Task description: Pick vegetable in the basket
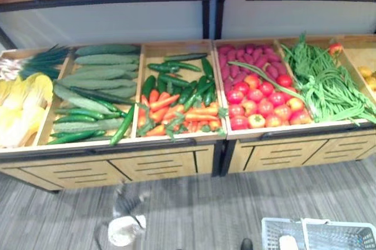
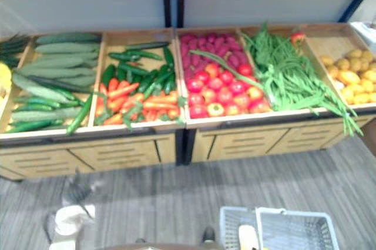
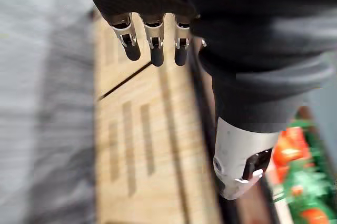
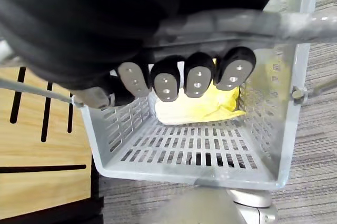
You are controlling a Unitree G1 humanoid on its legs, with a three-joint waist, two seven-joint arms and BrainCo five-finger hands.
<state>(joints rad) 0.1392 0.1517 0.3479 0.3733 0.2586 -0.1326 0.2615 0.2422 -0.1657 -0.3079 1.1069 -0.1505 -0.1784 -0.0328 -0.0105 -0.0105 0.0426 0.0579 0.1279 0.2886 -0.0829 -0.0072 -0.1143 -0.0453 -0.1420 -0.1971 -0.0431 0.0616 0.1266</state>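
- My left robot hand (image 3: 154, 45) hangs low in front of the bench (image 1: 176, 165) with its fingers straight and nothing in them. If I raise it straight up from here, I think it could knock the front edge before it clears the rim
- The cucumbers (image 1: 97, 76) lie in a loose heap, and one slim one (image 1: 122, 126) lies against the divider near the front. A clumsy grab there could likely roll a neighbour out onto the floor
- The carrots (image 1: 176, 112) are mixed with green peppers (image 1: 182, 79) and leafy tops, so pulling one may drag others along with it
- The tomatoes (image 1: 258, 106) are round and packed close together, with a long green stalk (image 1: 258, 73) draped across them. Too hard a pinch could bruise one, and too soft a pinch could let it slip
- The green beans (image 1: 329, 85) spill toward the front rim, and a sweep of my arm could snag them
- My right robot hand (image 4: 197, 79) is curled around the handle (image 4: 237, 23) of the basket (image 4: 281, 129), low and to the right, well apart from the left compartments
- One pale yellow leafy vegetable (image 4: 200, 108) already lies in the basket, and the rest are on the bench. If I lean across, I judge that the basket may swing or tilt, and a drop from too far off could miss it
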